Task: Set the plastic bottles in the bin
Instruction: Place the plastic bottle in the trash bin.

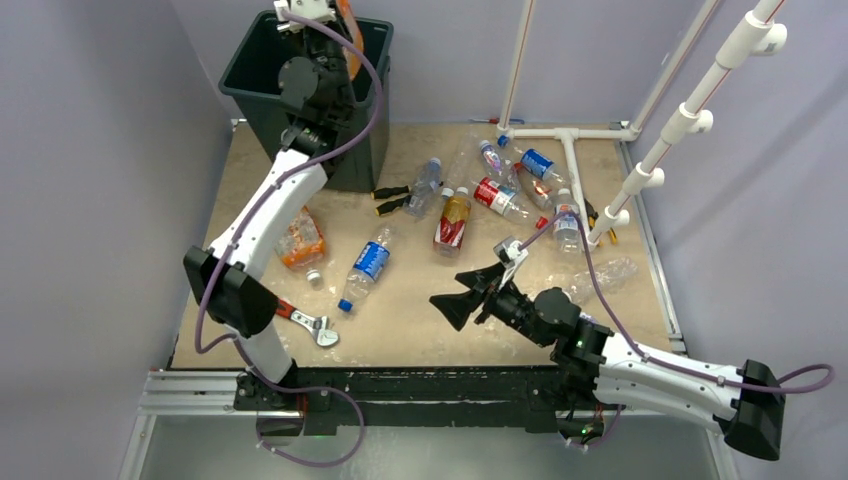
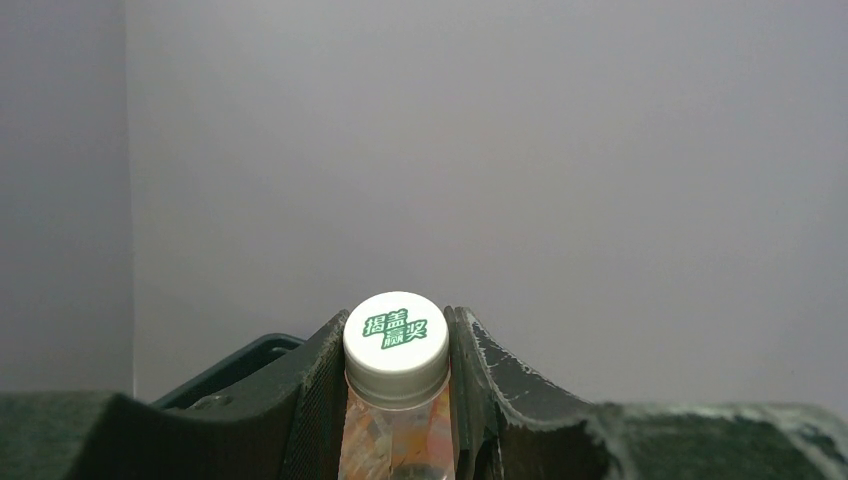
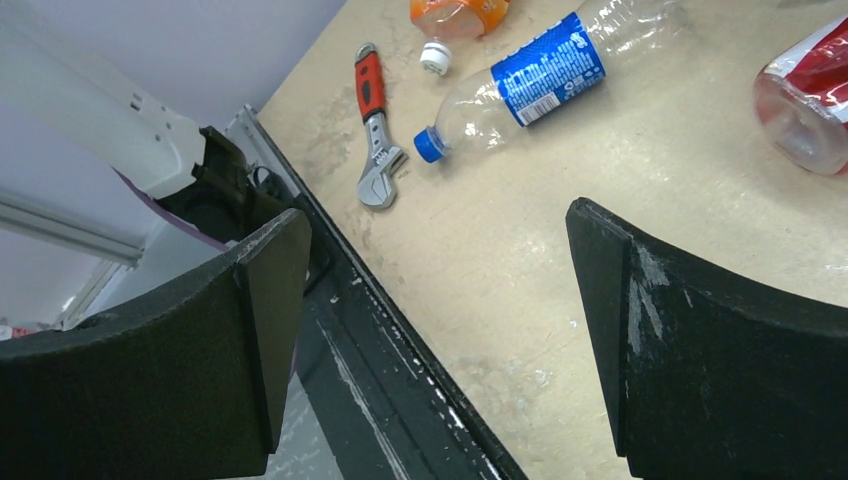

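Left wrist view gave the grip plainly: the left hand was clenched on an orange-labelled bottle just below its white cap, with the rim of the bin showing low behind one finger. The top external view hid that contact but placed the hand above the bin's open mouth, so the bottle looked ready to drop.

The right hand hung released, jaws wide, over the table near its front edge. The right wrist view showed close up a blue-labelled bottle lying ahead, near a red-handled wrench.

These bottles looked empty: light, thin-walled, slick, and quick to roll or crumple. I would take the blue one across its labelled middle, gently.
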Tool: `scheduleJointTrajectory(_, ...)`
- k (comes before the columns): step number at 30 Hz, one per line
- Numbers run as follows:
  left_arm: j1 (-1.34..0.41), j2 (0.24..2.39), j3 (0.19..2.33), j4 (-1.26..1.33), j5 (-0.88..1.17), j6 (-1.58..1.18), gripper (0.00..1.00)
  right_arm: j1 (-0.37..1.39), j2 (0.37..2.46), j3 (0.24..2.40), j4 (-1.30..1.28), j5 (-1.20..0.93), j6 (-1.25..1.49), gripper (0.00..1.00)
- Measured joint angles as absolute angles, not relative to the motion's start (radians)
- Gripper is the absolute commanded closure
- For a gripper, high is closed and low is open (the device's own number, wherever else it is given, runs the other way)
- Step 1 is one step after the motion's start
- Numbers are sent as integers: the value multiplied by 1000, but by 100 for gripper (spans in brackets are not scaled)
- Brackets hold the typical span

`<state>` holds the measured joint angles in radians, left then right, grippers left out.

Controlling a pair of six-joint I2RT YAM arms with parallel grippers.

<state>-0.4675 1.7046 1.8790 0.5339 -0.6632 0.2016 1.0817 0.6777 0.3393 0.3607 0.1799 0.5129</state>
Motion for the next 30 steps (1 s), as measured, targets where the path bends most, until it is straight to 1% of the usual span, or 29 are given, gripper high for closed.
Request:
scheduleJointTrajectory(7, -446, 1854, 1892, 635, -665, 191, 100, 1082, 617, 290, 402, 179, 525, 3)
scheduleJointTrajectory(13, -438, 1946, 1860, 694, -701, 177, 100, 1082, 530, 289, 317, 219, 514, 2)
scheduleJointTrajectory(17, -438, 1968, 1849, 693, -713, 175, 99, 1082, 488, 289, 273, 238, 500, 2)
scheduleJointTrajectory(18, -438, 1968, 1845, 691, -715, 175, 91, 1082, 483, 289, 268, 245, 498, 2)
scheduleJointTrajectory(19, -438, 1968, 1840, 694, -715, 172, 75, 1082, 481, 288, 268, 249, 497, 2)
scheduleJointTrajectory(20, -438, 1968, 1835, 695, -715, 168, 54, 1082, 479, 287, 268, 253, 496, 2)
scheduleJointTrajectory(21, -438, 1968, 1830, 692, -714, 166, 35, 1082, 479, 287, 265, 256, 496, 1)
scheduleJointTrajectory(22, -438, 1968, 1822, 685, -714, 160, 21, 1082, 480, 287, 260, 263, 496, 1)
scheduleJointTrajectory(23, -438, 1968, 1819, 676, -714, 159, 12, 1082, 481, 288, 252, 271, 494, 1)
scheduleJointTrajectory(24, -438, 1968, 1819, 657, -714, 150, 9, 1082, 482, 290, 239, 277, 490, 1)
scheduleJointTrajectory(26, -438, 1964, 1820, 619, -714, 129, 6, 1082, 484, 300, 208, 292, 483, 1)
scheduleJointTrajectory(30, -439, 1922, 1822, 501, -715, 63, 2, 1082, 481, 334, 156, 326, 471, 1)
